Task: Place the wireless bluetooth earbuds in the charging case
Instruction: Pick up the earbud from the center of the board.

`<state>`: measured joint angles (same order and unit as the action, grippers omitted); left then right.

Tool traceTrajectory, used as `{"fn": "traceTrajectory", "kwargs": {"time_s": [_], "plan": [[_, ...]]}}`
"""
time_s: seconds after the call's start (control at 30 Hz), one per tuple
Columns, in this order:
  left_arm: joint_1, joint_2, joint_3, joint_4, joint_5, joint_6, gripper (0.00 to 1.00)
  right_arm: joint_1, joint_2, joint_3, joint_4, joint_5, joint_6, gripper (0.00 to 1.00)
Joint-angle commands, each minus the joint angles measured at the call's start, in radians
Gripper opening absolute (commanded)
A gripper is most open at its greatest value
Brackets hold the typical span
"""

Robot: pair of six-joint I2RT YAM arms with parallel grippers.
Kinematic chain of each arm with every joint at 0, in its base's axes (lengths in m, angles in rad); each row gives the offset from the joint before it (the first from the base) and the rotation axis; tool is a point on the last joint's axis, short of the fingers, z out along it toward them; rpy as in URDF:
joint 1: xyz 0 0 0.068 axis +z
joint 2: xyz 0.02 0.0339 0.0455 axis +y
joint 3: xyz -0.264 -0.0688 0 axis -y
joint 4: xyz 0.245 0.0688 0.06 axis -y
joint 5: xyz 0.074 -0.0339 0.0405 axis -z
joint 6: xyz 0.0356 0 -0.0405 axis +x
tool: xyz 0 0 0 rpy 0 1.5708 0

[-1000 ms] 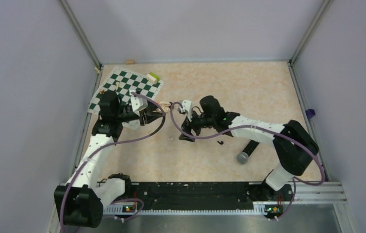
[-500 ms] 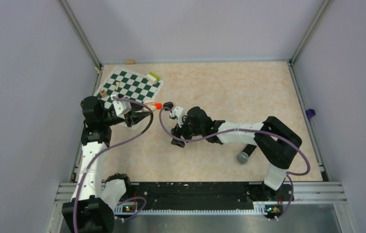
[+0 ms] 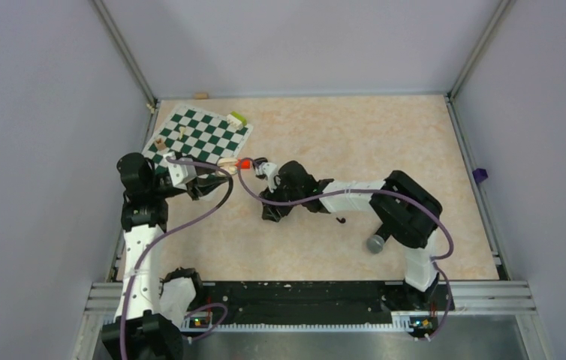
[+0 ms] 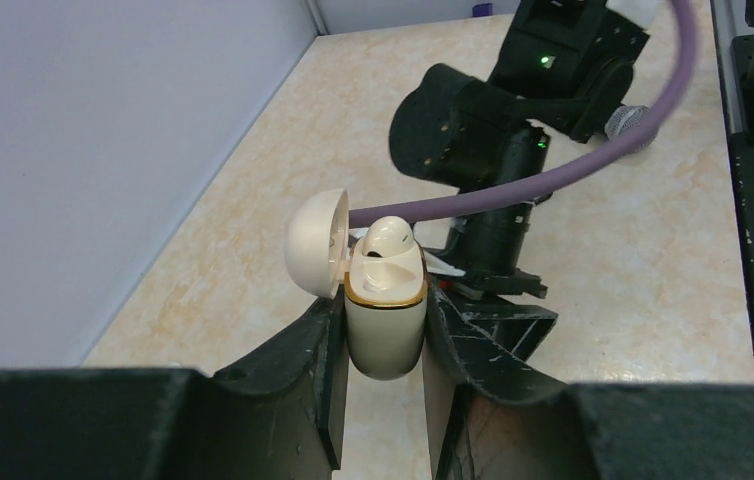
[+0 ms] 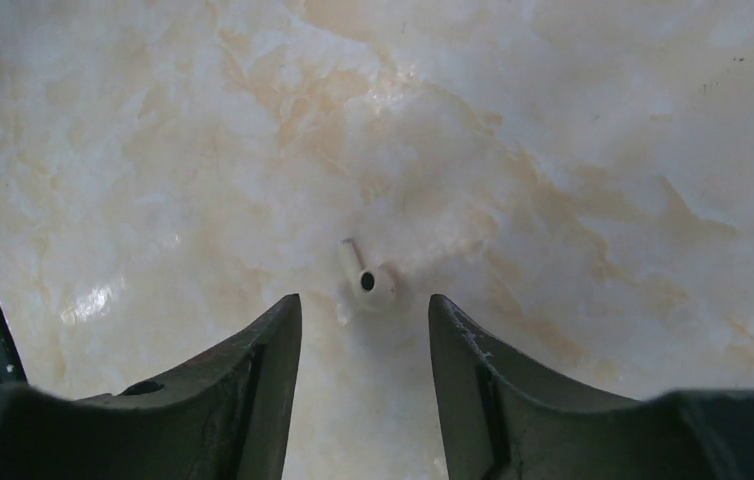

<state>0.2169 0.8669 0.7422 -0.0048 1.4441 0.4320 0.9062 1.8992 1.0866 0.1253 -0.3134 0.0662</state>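
The charging case (image 4: 385, 335) is cream-white with a gold rim, not black. Its lid (image 4: 313, 243) is open and one white earbud (image 4: 388, 240) sits in it. My left gripper (image 4: 385, 298) is shut on the case and holds it upright above the table, at the left in the top view (image 3: 215, 177). A second white earbud (image 5: 365, 277) lies on the table. My right gripper (image 5: 363, 300) is open just above it, jaws either side, not touching. In the top view the right gripper (image 3: 271, 212) hides this earbud.
A green chessboard (image 3: 197, 135) with small pieces and a yellow-green block (image 3: 236, 118) lies at the back left. An orange-red block (image 3: 244, 163) sits between the grippers. A black microphone (image 3: 376, 242) lies at the right, under the right arm. Walls stand on three sides.
My left arm has drawn back to the left with the case. My right arm has stretched left, and its gripper has moved left toward the table.
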Motion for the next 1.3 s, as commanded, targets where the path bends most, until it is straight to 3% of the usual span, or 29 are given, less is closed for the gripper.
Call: {"fn": "traceTrajectory", "kwargs": {"time_s": [0.0,0.23,0.4,0.67,0.9,1.17,1.27], "plan": [[0.010,-0.023,0.004,0.009,0.049,0.025,0.00,-0.081,0.113,0.161,-0.061,-0.115,0.143,0.47],[0.009,-0.020,0.003,-0.080,0.074,0.136,0.00,-0.086,0.172,0.158,-0.062,-0.192,0.179,0.46],[0.009,-0.008,0.005,-0.090,0.093,0.148,0.00,-0.087,0.176,0.168,-0.153,-0.224,0.103,0.45],[0.008,0.000,0.012,-0.134,0.106,0.190,0.00,-0.081,0.145,0.147,-0.176,-0.207,0.046,0.45],[0.009,-0.008,0.014,-0.142,0.102,0.195,0.00,-0.032,0.158,0.174,-0.219,-0.176,-0.008,0.39],[0.009,-0.010,0.014,-0.145,0.106,0.194,0.00,-0.025,0.122,0.191,-0.242,-0.123,-0.060,0.03],[0.009,-0.004,0.015,-0.146,0.110,0.195,0.00,-0.032,0.056,0.185,-0.232,-0.105,-0.124,0.00]]}}
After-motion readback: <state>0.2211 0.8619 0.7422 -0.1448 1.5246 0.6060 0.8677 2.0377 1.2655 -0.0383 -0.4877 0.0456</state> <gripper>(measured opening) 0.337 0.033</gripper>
